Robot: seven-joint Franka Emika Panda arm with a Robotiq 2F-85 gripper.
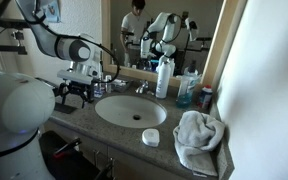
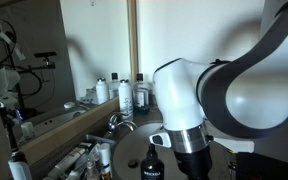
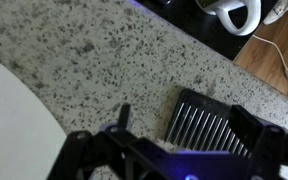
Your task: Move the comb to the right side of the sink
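The black comb [image 3: 206, 124] lies flat on the speckled granite counter [image 3: 104, 60], its teeth showing in the wrist view. My gripper [image 3: 184, 132] is open and low over it. One finger stands clear of the comb's edge on the sink side and the other overlaps its far end. In an exterior view my gripper [image 1: 74, 92] hangs over the counter left of the white sink [image 1: 131, 110]. I can make out the comb there as a dark flat shape. The sink's white rim [image 3: 14, 125] shows beside the comb in the wrist view.
A white towel [image 1: 199, 140] lies right of the sink, and a small white plastic case [image 1: 151, 137] in front of the sink. Bottles [image 1: 164, 78] and a blue item [image 1: 187, 92] stand behind it by the faucet [image 1: 141, 88]. The arm's body [image 2: 214, 100] blocks much of an exterior view.
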